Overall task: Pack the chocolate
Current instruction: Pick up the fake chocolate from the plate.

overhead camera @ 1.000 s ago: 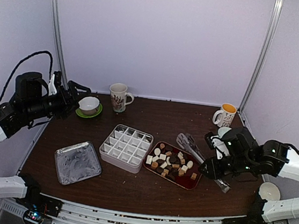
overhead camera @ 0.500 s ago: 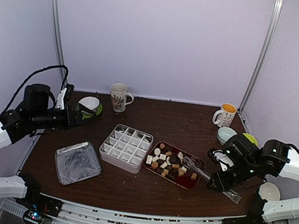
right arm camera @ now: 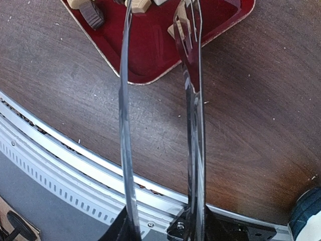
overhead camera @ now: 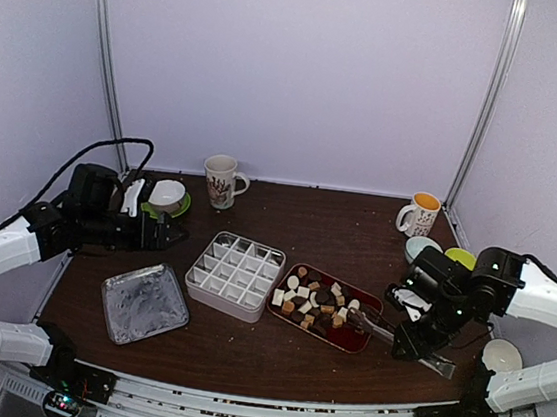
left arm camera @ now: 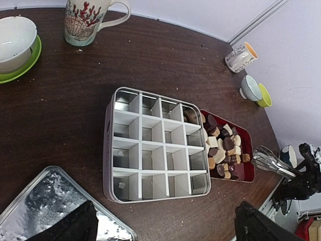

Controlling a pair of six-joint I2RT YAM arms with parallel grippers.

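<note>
Right gripper (overhead camera: 408, 341) is clamped around the middle of the metal tongs (overhead camera: 374, 326), low over the right front of the table (overhead camera: 287, 220). In the wrist view both blades run out from the fingers (right arm camera: 125, 228) to the near corner of the red tray (right arm camera: 150, 50). The blades stand apart, with their tips over the tray among the nearest pieces (whether a piece sits between the tips I cannot tell, as the frame cuts them off).

Left gripper (overhead camera: 177, 237) has its jaws spread wide with nothing between them. It hangs above the left side of the table, between the white bowl on a green saucer (overhead camera: 166, 194) and the divided tin (overhead camera: 215, 302), pointing toward the tin.

Chocolate (overhead camera: 316, 303) lies heaped in the red tray: small round and cube pieces in cream, tan and dark brown. The tray sits just right of the tin, close against it. The tin has white dividers, four compartments by four. From the left wrist view, one brown lump (left arm camera: 190, 116) sits in the corner compartment beside the tray's far end and looks like chocolate, though it is too small to be sure.

Other things on the table:
- A shiny flat lid (overhead camera: 144, 302) at front left, beside the tin and apart from it.
- A patterned mug (overhead camera: 221, 180) at the back, upright.
- An orange-lined mug (overhead camera: 421, 215) at back right, upright.
- A pale blue bowl (overhead camera: 418, 247) and a green dish (overhead camera: 462, 257) next to each other behind the right arm.
- A small white bowl (overhead camera: 501, 355) at the far right front.
</note>
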